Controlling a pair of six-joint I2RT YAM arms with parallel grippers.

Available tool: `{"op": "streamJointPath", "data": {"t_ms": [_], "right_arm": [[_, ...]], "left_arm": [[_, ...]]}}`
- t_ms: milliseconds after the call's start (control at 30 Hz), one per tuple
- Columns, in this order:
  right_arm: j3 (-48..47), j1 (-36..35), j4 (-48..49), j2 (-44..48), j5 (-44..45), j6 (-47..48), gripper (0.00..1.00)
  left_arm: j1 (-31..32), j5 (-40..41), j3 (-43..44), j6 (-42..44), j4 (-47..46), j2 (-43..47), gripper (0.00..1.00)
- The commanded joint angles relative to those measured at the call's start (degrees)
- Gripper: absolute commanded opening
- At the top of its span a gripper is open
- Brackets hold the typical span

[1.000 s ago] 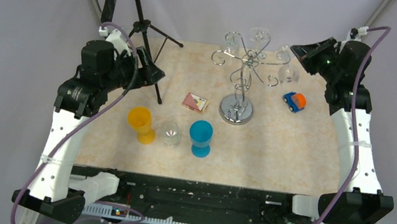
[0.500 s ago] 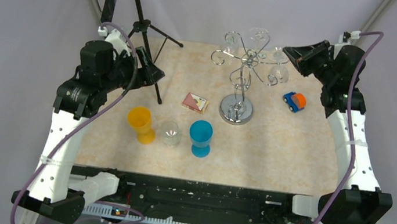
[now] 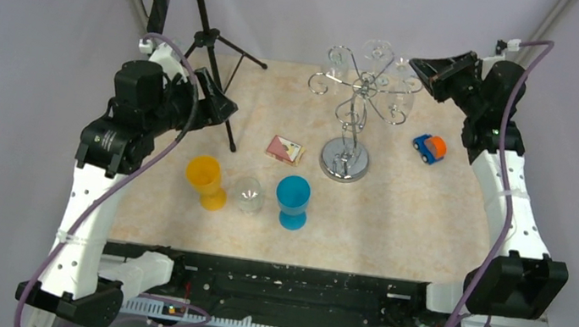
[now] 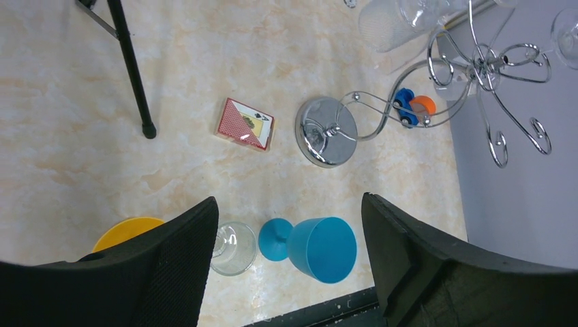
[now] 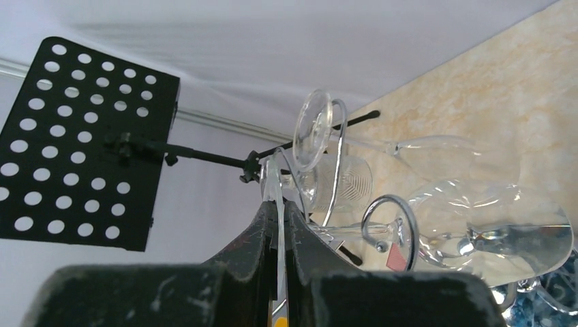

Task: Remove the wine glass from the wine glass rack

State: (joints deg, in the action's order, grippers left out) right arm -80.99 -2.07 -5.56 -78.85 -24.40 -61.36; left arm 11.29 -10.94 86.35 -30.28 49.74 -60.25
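From above, my right gripper [image 3: 414, 65] sits at the right-hand scroll of the wine glass rack [image 3: 345, 159], the clear wine glass [image 3: 402, 104] there hard to separate from chrome; left wrist: my left gripper [image 4: 287, 204] spread wide, empty, its finger half hiding an orange cup [image 4: 128, 229]; card box [image 4: 246, 123] print shows an ace of spades; right wrist: my fingers [image 5: 253, 237] pinch the glass's thin foot, stem inside the scroll.

The shiny chrome wire rack [image 3: 345, 161] stands on the beige stone-look table [image 3: 414, 224]; a clear wine glass [image 5: 497, 235] hangs on its 3 o'clock arm; red card box [image 3: 285, 149] at the rack's 9 o'clock; blue-and-orange toy car [image 3: 429, 147] at 3 o'clock; blue plastic cup [image 3: 293, 201] at 7 o'clock; clear glass tumbler [image 3: 247, 194] between that and the yellow plastic cup [image 3: 205, 181].
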Motion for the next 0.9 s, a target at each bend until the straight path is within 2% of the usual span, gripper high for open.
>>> {"op": "streamJointPath", "data": {"t_ms": [0,167,333,467,633,867], "right_arm": [[-2.86,0.57,7.65,-1.17,2.2,-0.56,0.0],[-4.45,0.57,9.05,-3.11,4.13,-0.29,0.0],[-5.88,0.75,10.04,-4.05,5.25,0.12,0.0],[-5.96,0.99,8.89,-3.5,7.69,0.66,0.0],[-4.01,1.01,7.01,0.36,14.91,2.28,0.0],[-2.84,1.05,-4.6,7.9,26.88,5.11,0.0]], "left_arm": [[-0.3,4.0,0.35,0.91,-1.32,1.73,0.81],[-0.3,4.53,-0.57,1.1,-3.53,3.23,0.87],[-0.3,4.9,-0.45,1.48,-3.63,3.68,0.98],[-0.35,5.44,-1.42,2.8,-5.35,4.95,0.99],[-0.32,0.88,-2.65,4.38,-8.37,6.02,0.99],[-0.3,-6.83,-2.97,3.89,-11.4,5.87,0.97]]}}
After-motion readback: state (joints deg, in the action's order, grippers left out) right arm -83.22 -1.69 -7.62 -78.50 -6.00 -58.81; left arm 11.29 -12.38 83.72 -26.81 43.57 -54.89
